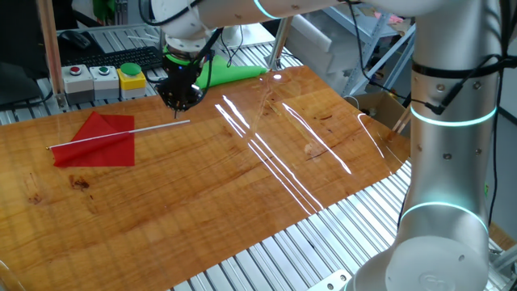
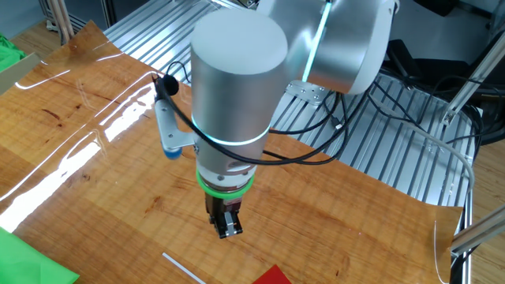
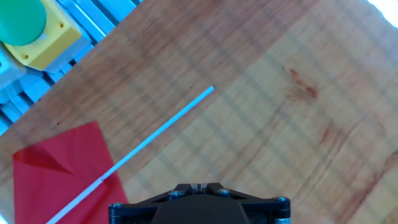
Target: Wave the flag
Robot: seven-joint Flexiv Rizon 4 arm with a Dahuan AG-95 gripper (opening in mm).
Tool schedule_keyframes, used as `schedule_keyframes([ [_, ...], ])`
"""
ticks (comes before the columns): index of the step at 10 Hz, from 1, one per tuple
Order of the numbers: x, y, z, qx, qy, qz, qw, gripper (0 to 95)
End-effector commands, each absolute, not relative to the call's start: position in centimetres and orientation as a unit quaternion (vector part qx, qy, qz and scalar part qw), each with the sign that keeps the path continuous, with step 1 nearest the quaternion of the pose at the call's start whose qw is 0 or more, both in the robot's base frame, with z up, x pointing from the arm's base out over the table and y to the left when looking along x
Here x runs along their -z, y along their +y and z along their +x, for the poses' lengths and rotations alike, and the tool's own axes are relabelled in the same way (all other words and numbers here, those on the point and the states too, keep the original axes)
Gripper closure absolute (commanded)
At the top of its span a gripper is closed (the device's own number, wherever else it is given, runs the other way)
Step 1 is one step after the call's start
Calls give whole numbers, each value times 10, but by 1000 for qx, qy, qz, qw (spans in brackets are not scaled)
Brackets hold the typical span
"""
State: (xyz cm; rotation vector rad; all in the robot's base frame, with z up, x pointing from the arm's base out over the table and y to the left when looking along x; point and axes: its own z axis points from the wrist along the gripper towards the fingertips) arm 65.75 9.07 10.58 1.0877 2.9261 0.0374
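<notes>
The flag (image 1: 101, 141) lies flat on the wooden table, a red cloth on a thin white stick (image 1: 157, 128) whose free end points right. In the hand view the stick (image 3: 155, 134) runs diagonally up to the right from the red cloth (image 3: 59, 171). My gripper (image 1: 179, 101) hovers above the table, to the near side of the stick, fingers together and holding nothing. In the other fixed view the gripper (image 2: 229, 226) hangs to the right of the stick's tip (image 2: 181, 267), with a corner of the red cloth (image 2: 274, 276) at the bottom edge.
A green cloth (image 1: 230, 73) lies at the table's far edge behind the gripper. A button box with a yellow-and-green button (image 1: 131, 77) stands at the back left. The metal slatted bench (image 1: 323, 242) surrounds the wooden board. The arm's base column (image 1: 448, 145) stands at the right.
</notes>
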Motion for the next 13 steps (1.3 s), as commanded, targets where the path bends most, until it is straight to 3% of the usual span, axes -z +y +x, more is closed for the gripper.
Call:
schedule_keyframes([
  [1,-106,91,657,-6,939,344,11,950],
  [7,-106,91,657,-4,943,332,0,950],
  [13,-83,97,677,-20,872,489,-2,950],
])
